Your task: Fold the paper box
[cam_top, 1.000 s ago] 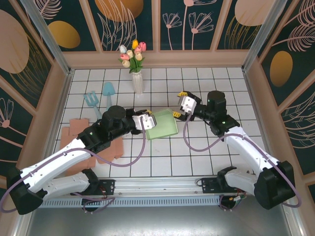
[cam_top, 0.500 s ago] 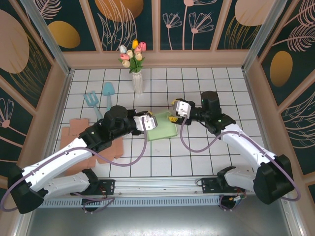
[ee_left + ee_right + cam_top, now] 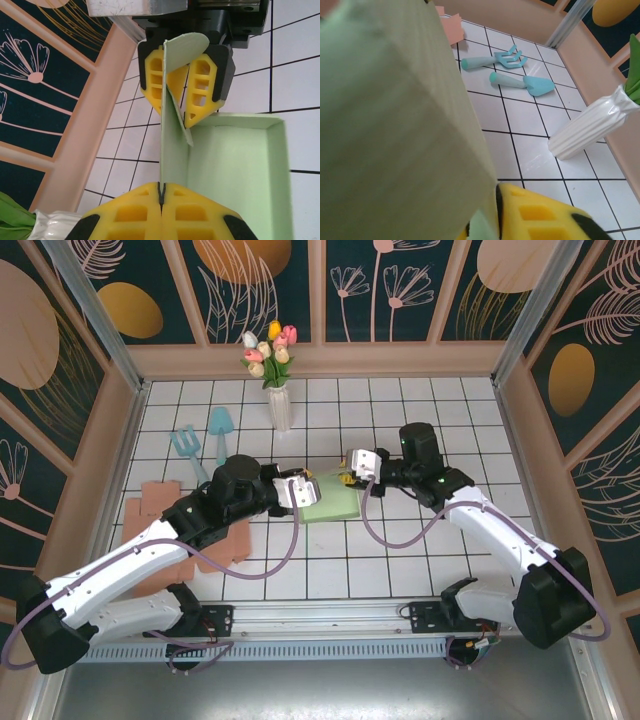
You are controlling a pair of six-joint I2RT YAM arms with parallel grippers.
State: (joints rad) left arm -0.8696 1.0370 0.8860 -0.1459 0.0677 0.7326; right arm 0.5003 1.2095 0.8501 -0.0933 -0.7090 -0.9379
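Observation:
The pale green paper box (image 3: 333,504) is held open above the white tiles at mid-table. My left gripper (image 3: 305,490) is shut on its left side wall. In the left wrist view the left gripper (image 3: 161,187) pinches the near end of that upright wall (image 3: 172,145). The right gripper (image 3: 179,112) is closing on the wall's far end, and the box floor (image 3: 235,175) lies to the right. In the top view my right gripper (image 3: 350,476) meets the box's far corner. In the right wrist view the box wall (image 3: 395,125) looms large, beside a yellow finger (image 3: 540,215).
A white vase of tulips (image 3: 280,405) stands behind the box. A teal rake (image 3: 184,443) and a teal shovel (image 3: 219,425) lie at the back left. A flat orange cardboard piece (image 3: 160,502) sits under my left arm. Walls ring the tiled floor.
My right gripper has moved left onto the box's far corner and is closing on the wall. The box has settled lower. The left gripper has stayed shut on it.

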